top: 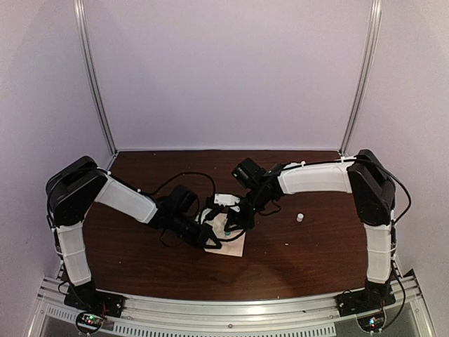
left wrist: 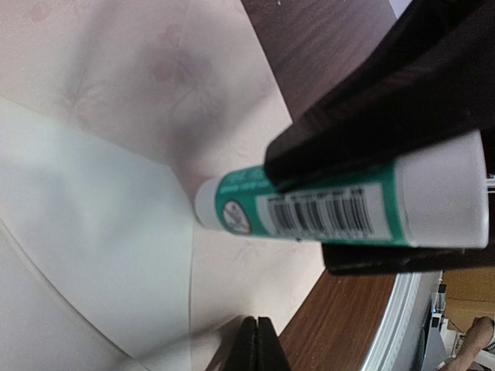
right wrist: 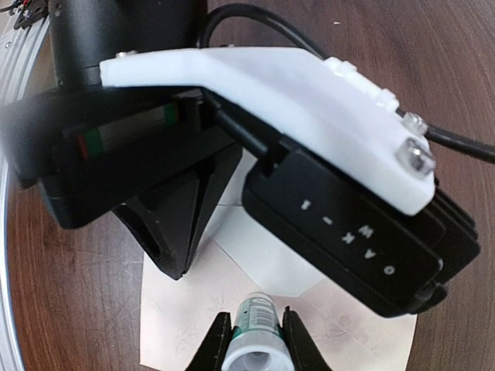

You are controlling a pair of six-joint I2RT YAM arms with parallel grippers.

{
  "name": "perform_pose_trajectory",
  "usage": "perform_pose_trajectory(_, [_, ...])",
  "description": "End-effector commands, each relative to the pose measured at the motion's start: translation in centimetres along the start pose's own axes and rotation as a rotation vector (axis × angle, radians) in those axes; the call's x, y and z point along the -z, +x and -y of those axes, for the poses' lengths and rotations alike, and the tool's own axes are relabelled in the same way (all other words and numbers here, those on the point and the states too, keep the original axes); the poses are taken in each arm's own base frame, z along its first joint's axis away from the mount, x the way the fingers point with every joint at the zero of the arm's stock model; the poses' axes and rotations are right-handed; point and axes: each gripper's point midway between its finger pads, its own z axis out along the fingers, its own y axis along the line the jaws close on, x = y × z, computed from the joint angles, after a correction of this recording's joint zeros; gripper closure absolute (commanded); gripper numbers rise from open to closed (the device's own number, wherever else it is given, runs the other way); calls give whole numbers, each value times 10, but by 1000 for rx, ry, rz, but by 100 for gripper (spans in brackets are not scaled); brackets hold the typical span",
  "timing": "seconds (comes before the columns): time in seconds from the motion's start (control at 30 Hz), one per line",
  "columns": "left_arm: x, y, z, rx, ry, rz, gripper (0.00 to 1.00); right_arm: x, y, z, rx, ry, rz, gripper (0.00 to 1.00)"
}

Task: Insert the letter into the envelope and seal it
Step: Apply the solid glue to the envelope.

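Observation:
The envelope (top: pixel 236 246) lies flat at the table's near centre, pale cream-pink with a faint flower print (left wrist: pixel 116 69) and its white flap (right wrist: pixel 271 251) folded open. My right gripper (right wrist: pixel 256 331) is shut on a green and white glue stick (right wrist: pixel 257 317), whose white tip (left wrist: pixel 207 202) touches the envelope beside the flap's edge. One of the right gripper's black fingers (left wrist: pixel 402 93) crosses the left wrist view. My left gripper (left wrist: pixel 264 323) is shut, its tips pressed down on the envelope near its edge, holding nothing. The letter is not visible as a separate sheet.
A small white cap (top: pixel 299 217) stands on the dark wooden table (top: pixel 309 253) right of the envelope. The two arms meet closely over the envelope, with black cables looping behind them (top: pixel 189 179). A metal rail (top: pixel 231 309) runs along the near edge.

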Motion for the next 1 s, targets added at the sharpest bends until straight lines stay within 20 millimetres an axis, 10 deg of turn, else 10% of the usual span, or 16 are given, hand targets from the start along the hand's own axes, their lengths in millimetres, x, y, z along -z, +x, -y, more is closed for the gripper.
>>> perform_pose_trajectory(0.0, [-5,15,-25,48,-80,-42,100,-4,12,-23,-23,-88,-55,100])
perform_pose_trajectory(0.47, [-5,17,-26,39,-79,-50,100,2,17,52,-125,216,-67,100])
perform_pose_trajectory(0.73, [-5,16,-26,36,-77,-42,100,4,6,43,-116,163,-25,100])
perform_pose_trajectory(0.97, [-3,-4,-17,1,-69,-3,100,56,-33,18,-44,116,103,100])
